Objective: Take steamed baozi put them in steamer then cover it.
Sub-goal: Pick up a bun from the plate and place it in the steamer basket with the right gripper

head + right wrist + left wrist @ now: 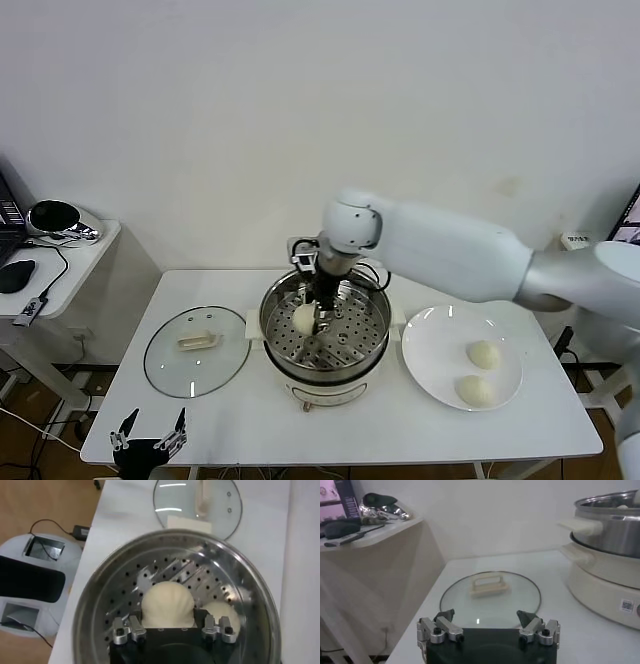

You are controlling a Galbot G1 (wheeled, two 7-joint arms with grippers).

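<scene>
The right gripper (170, 629) hangs inside the steamer (275, 305), its fingers pinching a baozi (168, 605) just above the perforated tray. A second bun (223, 614) already lies on the tray just beside it, and two more wait on the plate (432, 345) to the steamer's right: one (484, 354) nearer the wall, one (477, 391) nearer the table's front edge.

The step in hand looks like the set-down. To do it well, lower until the bun rests on the tray before letting go, so it does not drop and roll. Place it beside the bun already there without squashing it, and leave bare tray for the two to come. Spread the fingers only enough to free the soft dough, then lift straight up, clear of the steel rim.

The left gripper (488, 630) waits low at the table's front edge, fingers spread wide, facing the glass lid (490, 597), which lies flat left of the steamer
</scene>
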